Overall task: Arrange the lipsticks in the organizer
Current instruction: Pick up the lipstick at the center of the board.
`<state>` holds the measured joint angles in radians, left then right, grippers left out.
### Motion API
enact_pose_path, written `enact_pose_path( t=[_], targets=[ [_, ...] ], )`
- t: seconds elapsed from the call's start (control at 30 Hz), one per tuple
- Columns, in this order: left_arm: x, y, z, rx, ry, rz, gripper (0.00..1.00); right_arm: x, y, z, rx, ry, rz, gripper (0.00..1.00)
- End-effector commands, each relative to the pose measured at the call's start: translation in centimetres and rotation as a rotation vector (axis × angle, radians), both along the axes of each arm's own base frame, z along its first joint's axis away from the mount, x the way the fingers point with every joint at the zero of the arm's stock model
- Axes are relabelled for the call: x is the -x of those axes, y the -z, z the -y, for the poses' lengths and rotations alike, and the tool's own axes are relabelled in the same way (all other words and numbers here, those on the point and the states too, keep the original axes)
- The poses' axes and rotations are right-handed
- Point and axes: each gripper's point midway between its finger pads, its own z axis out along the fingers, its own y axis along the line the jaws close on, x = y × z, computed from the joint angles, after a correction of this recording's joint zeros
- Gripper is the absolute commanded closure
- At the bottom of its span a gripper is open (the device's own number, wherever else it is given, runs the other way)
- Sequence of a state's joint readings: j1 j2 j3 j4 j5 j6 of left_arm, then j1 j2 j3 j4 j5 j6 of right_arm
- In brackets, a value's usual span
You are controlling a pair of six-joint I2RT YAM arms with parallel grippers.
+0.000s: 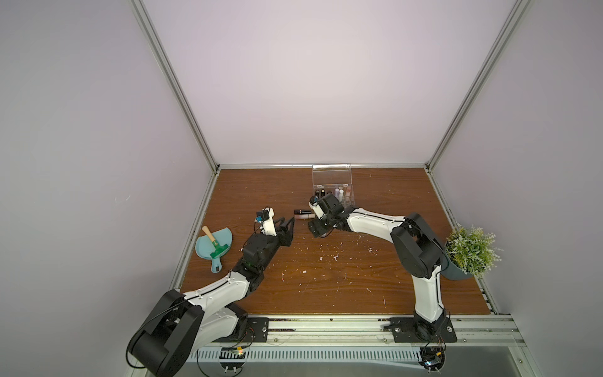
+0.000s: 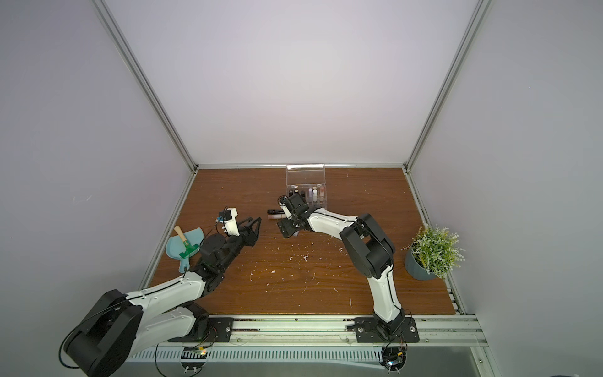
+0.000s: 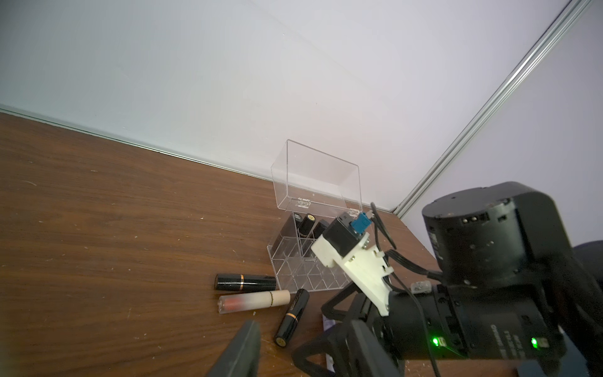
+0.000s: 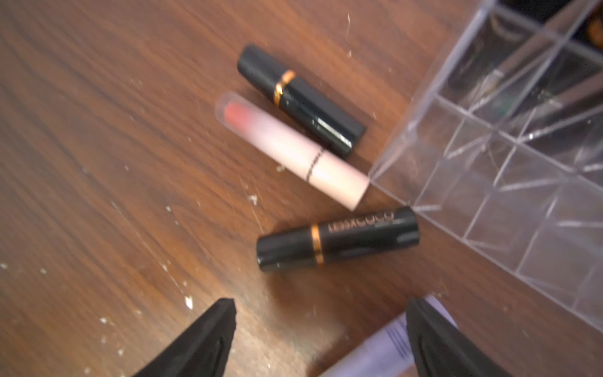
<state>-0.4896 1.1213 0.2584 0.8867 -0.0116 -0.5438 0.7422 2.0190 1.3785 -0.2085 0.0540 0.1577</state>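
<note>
The clear organizer [image 1: 331,176] stands at the back of the table with its lid up, and several lipsticks stand in its back rows [image 1: 336,193]. Two black lipsticks [image 4: 300,98] [image 4: 337,240] and a peach-pink one [image 4: 293,147] lie on the wood beside its front corner [image 4: 408,169]. My right gripper [image 4: 321,313] hovers open just in front of them. A lilac tube [image 4: 372,352] lies between its fingers, against one of them. My left gripper [image 1: 288,223] stands open and empty to the left of the loose lipsticks [image 3: 254,302].
A teal dustpan with a small brush [image 1: 213,244] lies at the left edge. A potted plant [image 1: 470,251] stands at the right edge. White crumbs [image 1: 326,258] are scattered over the middle of the wooden table. The organizer's lid [image 3: 316,176] is near the back wall.
</note>
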Motion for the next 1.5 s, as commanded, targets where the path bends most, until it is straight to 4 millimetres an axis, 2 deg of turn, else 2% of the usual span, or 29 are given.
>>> enact_pose_path(
  t=[0.0, 0.2, 0.33, 0.43, 0.57, 0.67, 0.8, 1.03, 1.23, 1.47],
  targets=[
    [-0.1, -0.7, -0.2, 0.012, 0.0, 0.022, 0.51, 0.5, -2.1, 2.2, 0.041, 0.062, 0.046, 0.13],
    [-0.1, -0.6, 0.0, 0.01, 0.005, 0.017, 0.52, 1.7, -3.0, 3.5, 0.028, 0.086, 0.071, 0.16],
    [-0.2, -0.5, -0.1, 0.01, 0.002, 0.016, 0.52, 2.5, -4.6, 3.9, -0.006, 0.088, 0.097, 0.16],
    [-0.2, -0.4, -0.1, 0.007, 0.002, 0.013, 0.52, 3.9, -5.7, 4.9, 0.001, 0.089, 0.096, 0.16],
    [-0.2, -0.3, -0.1, 0.004, 0.001, 0.012, 0.52, 7.8, -6.6, 6.6, 0.019, 0.089, 0.071, 0.26],
    [-0.2, -0.3, 0.0, 0.006, 0.005, 0.011, 0.52, 11.4, -6.6, 7.9, -0.01, 0.088, 0.008, 0.26],
    [-0.2, -0.1, 0.1, 0.009, 0.008, 0.007, 0.52, 16.6, -4.9, 9.0, -0.078, 0.075, -0.118, 0.29],
    [-0.1, -0.4, 0.1, 0.015, 0.01, 0.012, 0.52, 21.2, -1.8, 9.5, -0.133, 0.063, -0.258, 0.3],
    [0.1, -0.5, -0.2, 0.013, 0.002, 0.016, 0.52, 22.8, -0.2, 9.7, -0.129, 0.06, -0.316, 0.29],
    [0.0, -0.5, -0.1, 0.015, 0.006, 0.017, 0.52, 22.6, 0.4, 10.2, -0.119, 0.08, -0.299, 0.28]
  ],
)
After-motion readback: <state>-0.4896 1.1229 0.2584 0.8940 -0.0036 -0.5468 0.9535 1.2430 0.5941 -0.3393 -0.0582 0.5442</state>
